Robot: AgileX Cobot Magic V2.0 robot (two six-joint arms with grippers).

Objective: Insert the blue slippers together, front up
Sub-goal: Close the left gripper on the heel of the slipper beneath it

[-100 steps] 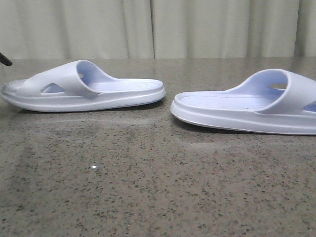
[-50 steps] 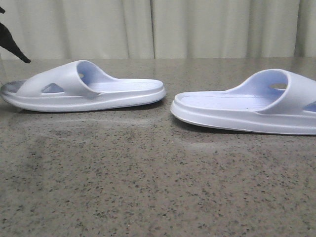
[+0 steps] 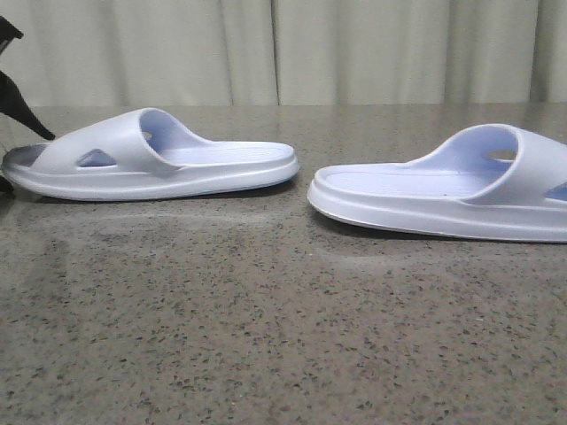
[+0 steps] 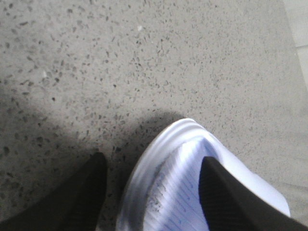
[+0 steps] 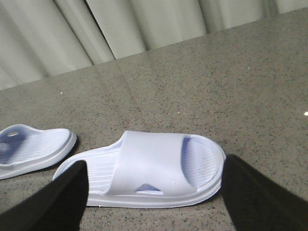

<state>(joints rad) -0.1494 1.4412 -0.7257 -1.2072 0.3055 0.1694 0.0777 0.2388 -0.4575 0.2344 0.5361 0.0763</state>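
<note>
On the speckled grey counter (image 3: pixel 266 336), front view: two blue slippers lie soles down, heel ends facing each other with a gap between. Left slipper (image 3: pixel 151 164) sits toward the counter's left edge, toe pointing left; right slipper (image 3: pixel 443 190) sits toward the right edge, its toe cut off by the frame. Pale curtain (image 3: pixel 283 49) hangs behind the far edge. Left gripper (image 3: pixel 11 150) shows only as dark finger parts at the left margin, at the left slipper's toe; the right gripper is out of this view.

Left wrist view: left gripper (image 4: pixel 151 190) is spread wide, one finger (image 4: pixel 82 192) over bare counter beside the slipper, the other (image 4: pixel 226 192) over the ridged footbed of the left slipper (image 4: pixel 168 178). Toe rim lies between the fingers. Contact cannot be judged; nothing is clamped.

Right wrist view: right gripper (image 5: pixel 154 197) is spread wide, dark fingers (image 5: pixel 57 202) either side of the frame, apart from the right slipper (image 5: pixel 149 168), which lies whole on the counter. This view alone shows the strap's triangular cutout and full outline. Heel end of the left slipper (image 5: pixel 33 147) appears beyond.
</note>
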